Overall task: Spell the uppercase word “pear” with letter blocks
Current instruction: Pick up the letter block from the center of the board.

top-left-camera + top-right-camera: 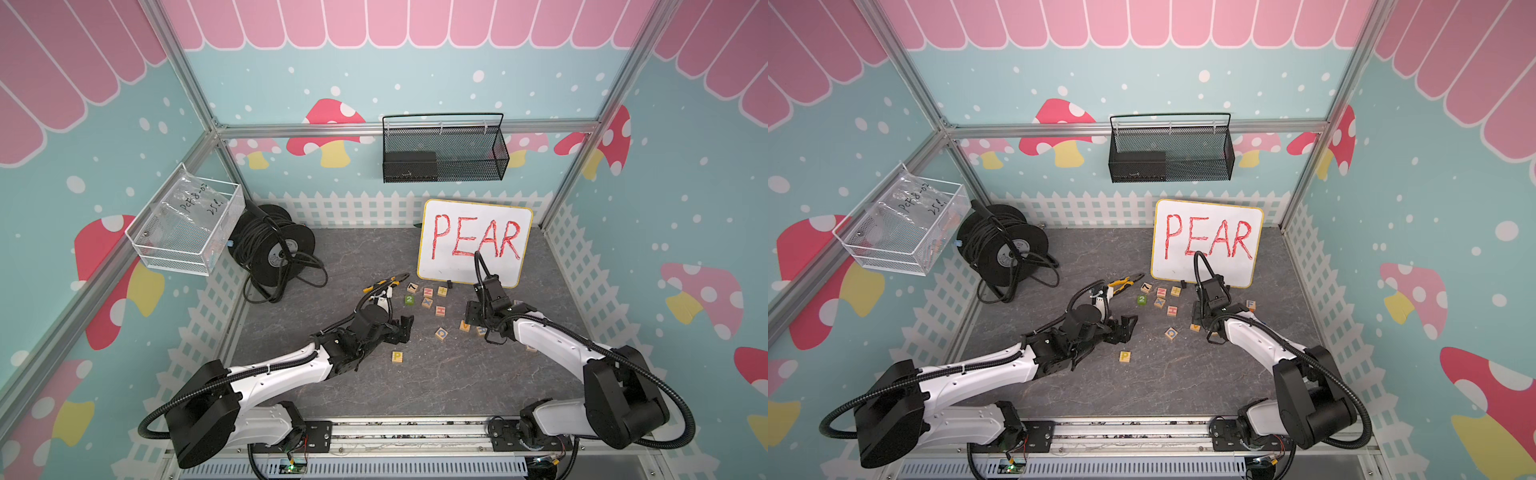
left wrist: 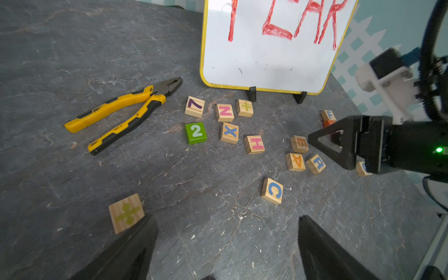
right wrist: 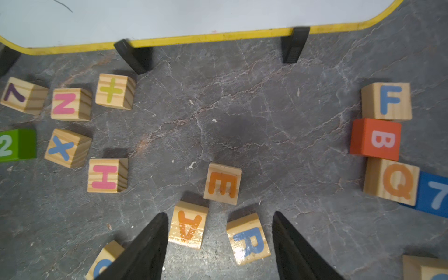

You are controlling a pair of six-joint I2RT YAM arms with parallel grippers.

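A grey stone-look desk (image 1: 436,386) carries a propped white board (image 1: 457,232), hand-lettered "PEAR" in red marker.

The yellow P block (image 1: 397,356) lies alone towards the arm bases, just beside the left pincer (image 1: 405,328), whose jaws stand wide with nothing between them. The orange E block (image 3: 222,183), orange A block (image 3: 188,228) and blue R block (image 3: 248,238) cluster in front of the board. The right pincer (image 3: 219,242) is half spread, straddling A and R on the desk. Whether it presses on them cannot be told. Other blocks (image 3: 108,175) read 7, N, +, X, H, 2, C, F, B and Q.
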